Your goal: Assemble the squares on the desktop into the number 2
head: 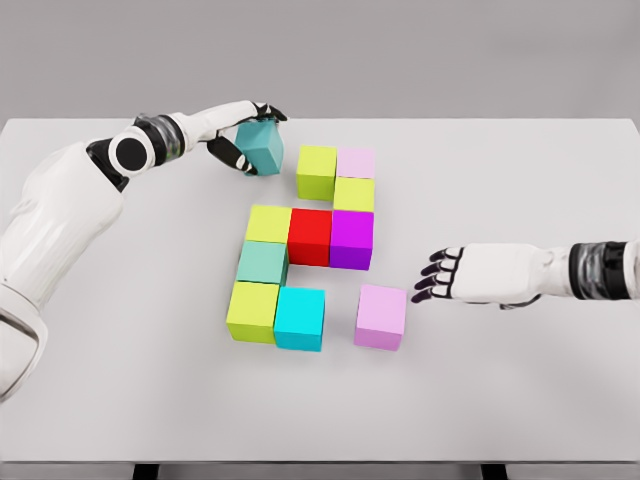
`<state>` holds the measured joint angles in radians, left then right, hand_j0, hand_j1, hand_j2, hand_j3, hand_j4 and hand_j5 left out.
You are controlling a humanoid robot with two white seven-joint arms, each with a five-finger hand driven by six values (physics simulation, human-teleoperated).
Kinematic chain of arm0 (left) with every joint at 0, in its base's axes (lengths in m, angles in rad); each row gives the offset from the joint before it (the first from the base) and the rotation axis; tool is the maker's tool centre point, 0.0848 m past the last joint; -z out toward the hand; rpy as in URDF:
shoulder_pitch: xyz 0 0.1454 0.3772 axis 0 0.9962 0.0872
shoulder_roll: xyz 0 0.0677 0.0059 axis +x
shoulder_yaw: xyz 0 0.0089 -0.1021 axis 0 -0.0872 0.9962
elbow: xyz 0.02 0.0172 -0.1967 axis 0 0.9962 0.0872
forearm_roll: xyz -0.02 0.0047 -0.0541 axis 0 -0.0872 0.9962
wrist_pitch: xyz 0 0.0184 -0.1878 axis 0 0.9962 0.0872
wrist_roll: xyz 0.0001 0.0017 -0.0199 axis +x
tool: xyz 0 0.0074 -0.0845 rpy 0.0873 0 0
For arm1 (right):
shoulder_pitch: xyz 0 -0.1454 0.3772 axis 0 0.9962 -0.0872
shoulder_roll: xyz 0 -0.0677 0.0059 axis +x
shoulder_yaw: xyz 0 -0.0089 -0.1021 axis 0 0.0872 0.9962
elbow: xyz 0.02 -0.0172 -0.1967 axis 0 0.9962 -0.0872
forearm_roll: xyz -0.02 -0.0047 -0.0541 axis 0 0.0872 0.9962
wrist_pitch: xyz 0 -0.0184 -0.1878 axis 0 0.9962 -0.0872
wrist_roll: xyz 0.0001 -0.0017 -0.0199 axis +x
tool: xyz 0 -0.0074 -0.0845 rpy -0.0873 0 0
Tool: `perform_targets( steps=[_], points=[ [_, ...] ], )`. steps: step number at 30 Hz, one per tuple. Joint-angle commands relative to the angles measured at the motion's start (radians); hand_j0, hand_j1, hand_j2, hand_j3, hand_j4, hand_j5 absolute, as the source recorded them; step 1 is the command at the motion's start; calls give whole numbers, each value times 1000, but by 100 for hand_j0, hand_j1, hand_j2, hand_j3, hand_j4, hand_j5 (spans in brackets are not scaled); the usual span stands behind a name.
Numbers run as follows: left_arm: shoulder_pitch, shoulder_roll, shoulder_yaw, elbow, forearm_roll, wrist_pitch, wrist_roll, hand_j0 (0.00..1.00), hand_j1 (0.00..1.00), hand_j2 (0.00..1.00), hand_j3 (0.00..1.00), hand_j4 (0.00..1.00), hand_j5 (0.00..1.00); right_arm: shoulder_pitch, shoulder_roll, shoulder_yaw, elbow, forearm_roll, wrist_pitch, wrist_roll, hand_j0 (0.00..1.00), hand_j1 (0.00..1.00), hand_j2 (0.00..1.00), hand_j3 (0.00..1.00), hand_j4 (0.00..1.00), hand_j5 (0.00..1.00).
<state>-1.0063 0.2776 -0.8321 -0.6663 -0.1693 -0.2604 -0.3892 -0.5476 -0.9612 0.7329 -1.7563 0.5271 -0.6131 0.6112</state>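
Observation:
My left hand [250, 135] is shut on a teal cube [262, 147], held just left of a lime cube [317, 171] in the top row. A pale pink cube [356, 162] and a second lime cube [354, 193] sit beside it. Below runs a row of lime [268, 224], red [310, 236] and purple [352, 239] cubes. Under them stand a green-teal cube [262, 262], a lime cube [254, 311] and a cyan cube [300, 318]. A pink cube [381, 316] lies apart at the lower right, with my open right hand [437, 275] just right of it.
The cubes rest on a white table [520, 390] whose front edge runs along the bottom of the view. A grey wall stands behind the far edge.

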Motion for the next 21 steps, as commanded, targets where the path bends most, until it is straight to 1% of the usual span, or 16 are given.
perform_targets(
  steps=[1,3,8,11,12,13,14,15,16,17,18,19,20,21],
  points=[
    [0,0,2,-1,2,0,1,100,100,100,100,100,100,0,9,2,-2,-4,2,0,100,100,100,100,100,100],
    [0,0,2,-1,2,0,1,100,100,100,100,100,100,0,22,9,-2,-4,2,0,100,100,100,100,100,100],
    [0,0,2,-1,2,0,1,100,100,100,100,100,100,-8,30,17,-2,-5,2,0,100,100,100,100,100,100],
    [-3,23,5,-16,10,-11,1,100,100,100,100,100,100,-9,39,17,-2,-5,2,0,100,100,100,100,100,100],
    [-11,77,5,-29,40,-62,1,100,100,100,100,100,100,-11,41,17,-2,-5,2,0,100,100,100,100,100,100],
    [-15,172,2,-62,117,-140,1,100,100,100,100,100,100,-11,41,17,-3,-5,2,0,100,100,100,100,100,100],
    [-28,257,-7,-62,171,-172,-2,100,100,100,100,100,100,-11,41,17,-3,-5,2,0,100,100,100,100,100,100],
    [-38,282,-15,-61,171,-178,-4,100,100,100,100,100,100,-11,42,17,-3,-5,2,0,100,100,100,100,100,100],
    [-60,321,-94,-61,168,-178,-5,100,100,100,100,100,100,-11,52,17,-3,-7,2,0,100,100,100,100,100,100],
    [-87,321,-183,-56,162,-174,-7,100,100,100,100,100,100,-11,55,17,-3,-7,2,0,100,100,100,100,100,100],
    [-100,316,-252,-62,149,-177,-10,100,100,100,100,100,100,-11,58,17,-3,-7,2,0,100,100,100,100,100,100],
    [-135,302,-344,-70,87,-175,-19,100,100,100,100,100,100,-11,59,17,-3,-7,2,0,100,100,100,100,100,100],
    [-155,282,-367,-59,36,-165,-46,100,100,100,100,100,100,-11,58,17,-3,-7,2,0,100,100,100,100,100,100],
    [-160,275,-366,-55,11,-152,-85,100,100,100,100,100,100,-11,58,17,-2,-7,2,0,100,100,100,100,100,100]
  ],
)
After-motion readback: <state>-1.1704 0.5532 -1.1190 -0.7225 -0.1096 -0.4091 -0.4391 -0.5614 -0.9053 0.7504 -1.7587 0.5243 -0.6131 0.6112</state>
